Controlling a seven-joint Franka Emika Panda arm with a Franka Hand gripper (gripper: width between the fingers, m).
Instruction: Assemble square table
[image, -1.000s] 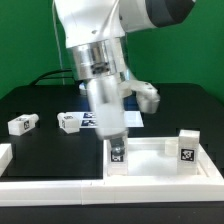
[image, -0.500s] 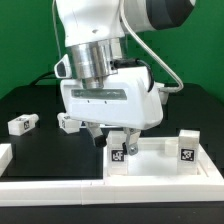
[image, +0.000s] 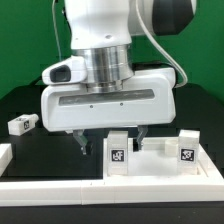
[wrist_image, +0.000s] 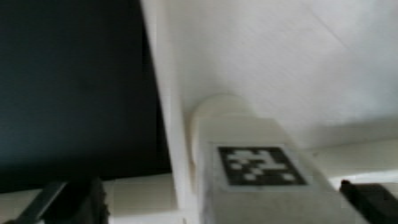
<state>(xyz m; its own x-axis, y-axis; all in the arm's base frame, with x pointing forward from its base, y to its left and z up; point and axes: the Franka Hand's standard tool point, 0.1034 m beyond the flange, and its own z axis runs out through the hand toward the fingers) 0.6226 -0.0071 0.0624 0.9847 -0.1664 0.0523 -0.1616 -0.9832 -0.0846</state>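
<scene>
The top (image: 160, 172) lies flat at the front of the black table (image: 50, 150). Two legs stand up on it. The corner leg (image: 117, 155) is at one corner. The right leg (image: 186, 150) is farther to the exterior view's right. The gripper (image: 112, 146) hangs over the corner leg. Its fingers (image: 82, 145) are wide apart, one on each side, and hold nothing. A loose leg (image: 22, 124) lies on the black table, well apart from the top. The fourth leg cannot be seen. About half the job looks done, and two legs look left to put on.
</scene>
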